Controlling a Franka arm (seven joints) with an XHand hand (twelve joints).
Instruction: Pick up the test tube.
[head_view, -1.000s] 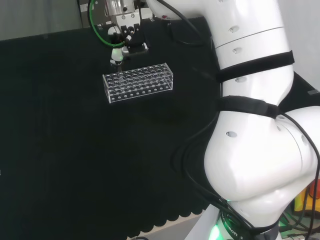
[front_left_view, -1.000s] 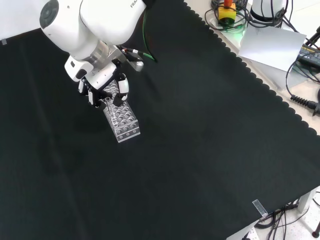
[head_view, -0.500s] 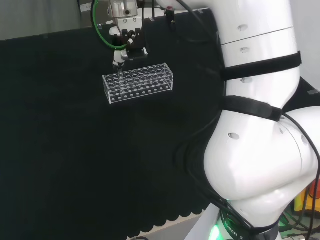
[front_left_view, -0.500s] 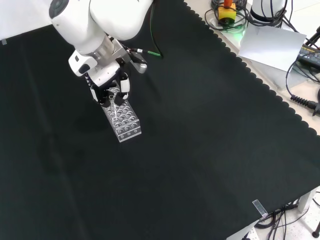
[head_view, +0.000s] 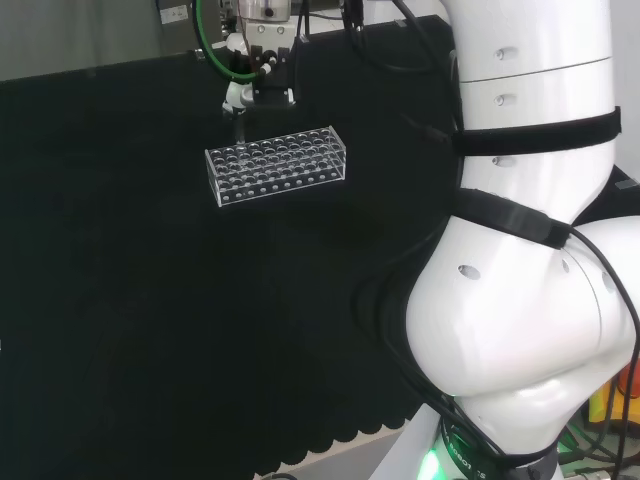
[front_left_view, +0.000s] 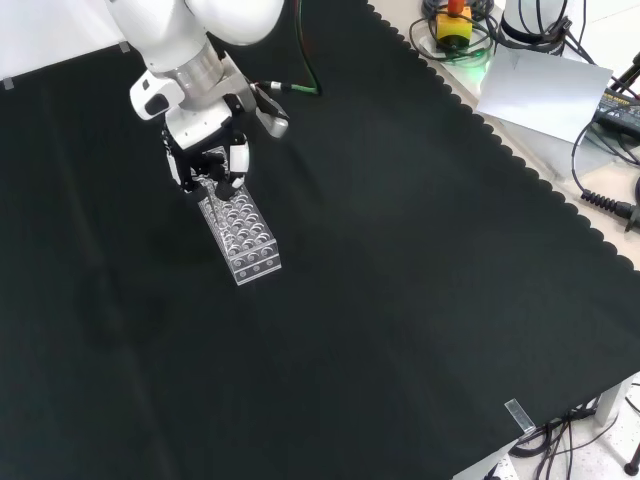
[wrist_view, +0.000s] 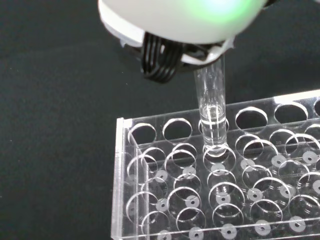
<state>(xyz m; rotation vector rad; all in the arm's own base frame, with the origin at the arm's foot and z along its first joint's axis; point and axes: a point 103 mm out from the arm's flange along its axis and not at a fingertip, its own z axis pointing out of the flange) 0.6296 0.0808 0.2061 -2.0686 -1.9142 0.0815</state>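
Black cloth (front_left_view: 400, 300) over the whole bench, scalloped along its edge, bare but for one clear rack (head_view: 277, 165) of round holes standing far back and left of centre in the head view. Above the rack's far left end in that view, the hand (head_view: 258, 82), fingers curled down round a clear test tube (wrist_view: 210, 107). In the wrist view, tube upright, its rounded lower end still in a hole in the rack's outer row, near a corner, most of its length raised above the top plate. Beyond the cloth's edge at upper right in the front view, a pale bench top with a grey sheet (front_left_view: 545, 93) and loose black cables (front_left_view: 605, 190)
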